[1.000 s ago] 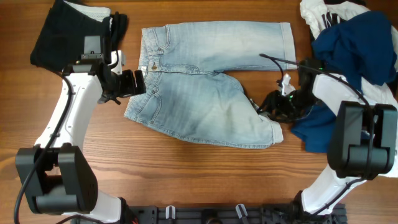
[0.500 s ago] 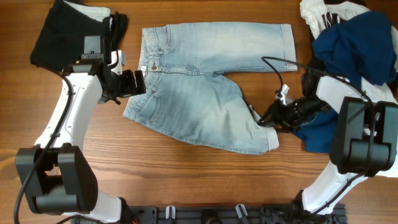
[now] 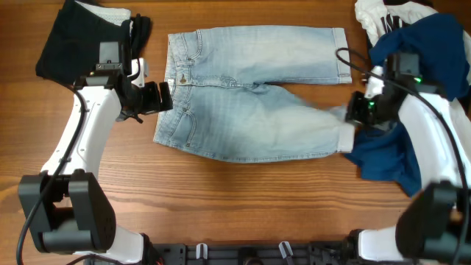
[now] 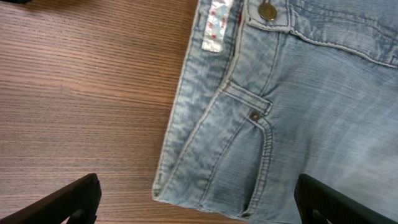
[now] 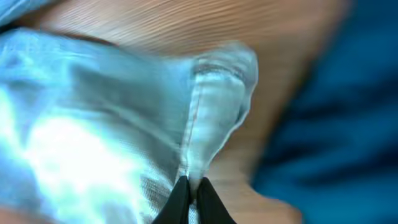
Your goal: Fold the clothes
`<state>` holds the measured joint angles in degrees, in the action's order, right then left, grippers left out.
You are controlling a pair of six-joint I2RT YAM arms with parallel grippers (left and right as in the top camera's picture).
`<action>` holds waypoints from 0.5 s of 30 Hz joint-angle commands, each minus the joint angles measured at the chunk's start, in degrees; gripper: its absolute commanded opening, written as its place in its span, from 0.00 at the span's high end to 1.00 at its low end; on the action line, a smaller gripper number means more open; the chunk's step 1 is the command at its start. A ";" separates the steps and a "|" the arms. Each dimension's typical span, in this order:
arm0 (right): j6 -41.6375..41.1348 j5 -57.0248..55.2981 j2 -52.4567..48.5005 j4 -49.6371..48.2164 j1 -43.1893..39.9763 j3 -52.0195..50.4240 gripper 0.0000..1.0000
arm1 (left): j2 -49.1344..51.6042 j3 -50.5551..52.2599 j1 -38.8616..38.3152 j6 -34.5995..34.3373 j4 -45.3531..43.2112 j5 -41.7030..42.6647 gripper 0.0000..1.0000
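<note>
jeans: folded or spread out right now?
Spread out. The jeans lie flat with both legs showing, nothing doubled over; the right gripper pinches the lower leg's hem.

Light-wash denim shorts [image 3: 250,96] lie spread flat on the counter [image 3: 243,199], waistband left, lower leg hem lifted.

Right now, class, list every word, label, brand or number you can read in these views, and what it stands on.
No text can be read.
The waistband label on the jeans: reddish print, too blurred to read.
The metal button: any stamping is too small to read.
</note>
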<state>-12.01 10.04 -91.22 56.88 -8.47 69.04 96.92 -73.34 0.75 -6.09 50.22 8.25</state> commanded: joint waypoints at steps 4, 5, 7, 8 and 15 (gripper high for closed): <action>-9.66 -16.26 4.46 -1.25 -0.39 -0.79 0.95 | 0.39 0.39 0.22 1.31 0.13 0.72 0.00; -10.05 -16.20 3.93 -1.92 -0.39 -1.57 0.96 | 0.39 0.39 0.22 1.33 0.15 0.72 0.00; -10.62 -15.63 2.25 -1.88 -0.39 -2.32 0.85 | 0.39 0.39 0.22 1.33 0.17 0.72 0.00; -10.62 -14.78 1.49 -1.46 -0.39 -2.32 0.72 | 0.39 0.39 0.22 1.33 0.24 0.72 0.00; -6.82 -3.10 5.14 0.39 -0.39 0.44 0.26 | 0.37 0.37 0.20 1.36 2.93 6.01 0.00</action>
<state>-20.73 0.89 -89.14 56.36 -8.58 67.22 96.92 -73.34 0.75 -6.04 51.62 9.10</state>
